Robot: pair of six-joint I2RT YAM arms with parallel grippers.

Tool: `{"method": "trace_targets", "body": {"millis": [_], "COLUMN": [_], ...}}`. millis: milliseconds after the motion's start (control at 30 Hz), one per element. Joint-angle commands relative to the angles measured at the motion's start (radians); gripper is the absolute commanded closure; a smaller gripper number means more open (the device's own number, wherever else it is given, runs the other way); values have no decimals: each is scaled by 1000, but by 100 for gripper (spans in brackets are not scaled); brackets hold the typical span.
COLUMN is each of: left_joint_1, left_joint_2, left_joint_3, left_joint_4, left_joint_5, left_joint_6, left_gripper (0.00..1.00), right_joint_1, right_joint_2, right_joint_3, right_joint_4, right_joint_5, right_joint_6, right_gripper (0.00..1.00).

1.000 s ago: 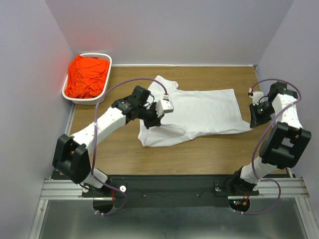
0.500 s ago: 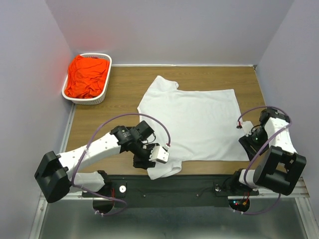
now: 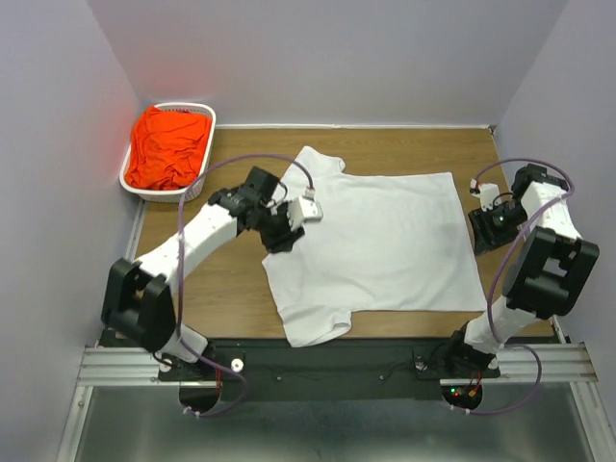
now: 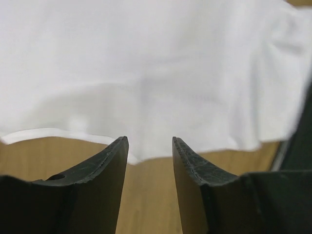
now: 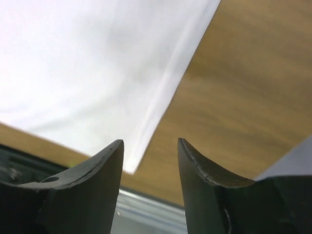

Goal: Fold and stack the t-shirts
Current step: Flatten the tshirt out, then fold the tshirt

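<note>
Left gripper [image 4: 150, 141] and right gripper [image 5: 150, 142] hover with jaws parted, empty, over the table [image 3: 221, 289]. The white t-shirt [image 3: 385, 241] lies spread flat between them. The basket [image 3: 173, 193], far left, holds the bunched orange-red t-shirt [image 3: 168, 144].

I'm driving this from afar, and it reads as a robotics lab cell: plain pale walls [image 3: 337, 58] box in a wood-grain table [image 3: 221, 298] on three sides, an aluminium rail [image 3: 115, 366] fronts it, purple cables [image 3: 241, 159] loop about, and small status lights [image 3: 452, 392] glow below.
</note>
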Motion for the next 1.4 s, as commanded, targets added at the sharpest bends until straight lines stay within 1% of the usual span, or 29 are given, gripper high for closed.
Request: {"method": "trace_targets", "body": {"millis": [0, 133, 300, 467, 633, 700, 733, 767, 800, 833, 867, 900, 933, 967, 1000, 1033, 1067, 1100, 1167, 1200, 1233, 1267, 1333, 1367], "left_joint_1": [112, 152, 188, 216, 276, 310, 316, 322, 324, 324, 322, 322, 322, 322, 322, 322, 322, 322, 322, 322, 322, 322, 322, 320], "left_joint_2": [209, 373, 481, 519, 502, 492, 475, 466, 458, 452, 453, 458, 485, 502, 522, 574, 602, 666, 732, 793, 821, 847, 906, 919], "left_joint_3": [158, 265, 262, 221, 167, 182, 196, 216, 272, 306, 383, 427, 475, 567, 619, 667, 717, 814, 912, 999, 1032, 1088, 1115, 1118], "left_joint_4": [195, 225, 292, 282, 225, 188, 173, 151, 142, 133, 133, 137, 145, 169, 182, 212, 232, 248, 272, 288, 306, 344, 390, 454], "left_joint_5": [-15, -40, -75, -132, -174, -158, -111, -82, -53, 14, 38, 59, 73, 84, 84, 77, 69, 61, 61, 54, 40, 35, 29, 3], "left_joint_6": [-198, -261, -309, -301, -232, -209, -186, -181, -175, -180, -195, -215, -233, -280, -298, -319, -348, -402, -442, -495, -523, -549, -618, -641], "left_gripper": [50, 51, 52, 57, 65, 66, 65, 62, 56, 53, 48, 45, 42, 38, 36, 36, 35, 33, 33, 33, 33, 33, 33, 33], "right_joint_1": [38, 86, 138, 158, 220, 227, 226, 224, 206, 195, 174, 163, 152, 141, 141, 141, 140, 138, 137, 134, 132, 132, 132, 134], "right_joint_2": [96, 178, 248, 278, 203, 172, 157, 150, 149, 155, 167, 181, 202, 248, 280, 335, 369, 403, 467, 523, 552, 596, 643, 659], "right_joint_3": [108, 134, 61, -33, -165, -173, -156, -135, -62, -20, 93, 94, 211, 265, 317, 423, 468, 564, 652, 687, 715, 776, 829, 850], "right_joint_4": [102, 177, 264, 301, 286, 242, 232, 226, 212, 212, 208, 206, 206, 209, 209, 211, 212, 217, 231, 244, 252, 264, 271, 274], "right_joint_5": [-128, -123, -91, -31, 13, -17, -20, -39, -63, -88, -135, -157, -178, -200, -200, -195, -188, -184, -165, -143, -137, -125, -122, -122], "right_joint_6": [151, 213, 251, 242, 190, 162, 170, 178, 190, 204, 236, 254, 274, 309, 326, 339, 372, 392, 435, 472, 489, 521, 549, 564], "right_gripper": [48, 53, 57, 62, 63, 63, 62, 62, 61, 57, 51, 51, 50, 49, 47, 46, 46, 46, 46, 46, 47, 47, 48, 48]}}
